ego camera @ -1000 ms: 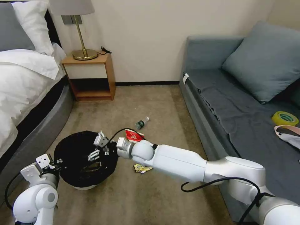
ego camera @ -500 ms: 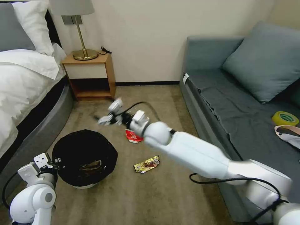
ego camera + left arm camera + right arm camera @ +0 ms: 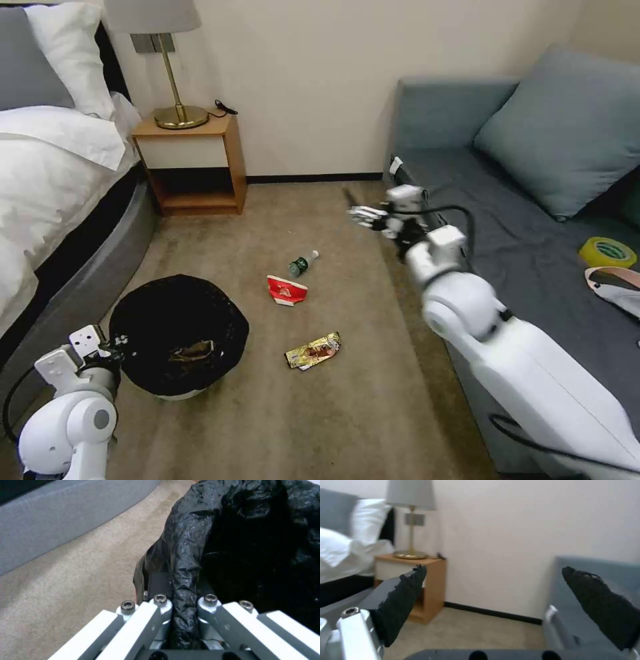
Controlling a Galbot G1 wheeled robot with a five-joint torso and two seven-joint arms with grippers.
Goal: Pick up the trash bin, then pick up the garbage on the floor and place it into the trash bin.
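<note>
The trash bin point(image 3: 179, 313), white with a black bag point(image 3: 253, 542) over its rim, is at the lower left of the carpet. My left gripper point(image 3: 117, 347) is shut on the bag-covered rim point(image 3: 182, 600) at the bin's left side. A brown crumpled wrapper point(image 3: 193, 351) lies inside the bin. On the floor to its right lie a crushed red-and-white cup point(image 3: 287, 291), a small clear bottle point(image 3: 303, 263) and a gold wrapper point(image 3: 313, 351). My right gripper point(image 3: 361, 214) point(image 3: 500, 600) is raised by the sofa's far left corner, open and holding nothing.
A bed point(image 3: 53, 200) runs along the left, with a wooden nightstand point(image 3: 193, 163) and lamp point(image 3: 177, 87) beyond it. A grey sofa point(image 3: 507, 227) fills the right side, carrying a cushion point(image 3: 567, 127), a yellow tape roll point(image 3: 607, 252) and a slipper point(image 3: 617, 287).
My right arm has swung from above the bin up and to the right, over to the sofa's edge, uncovering the litter on the floor. The left gripper and bin have barely moved.
</note>
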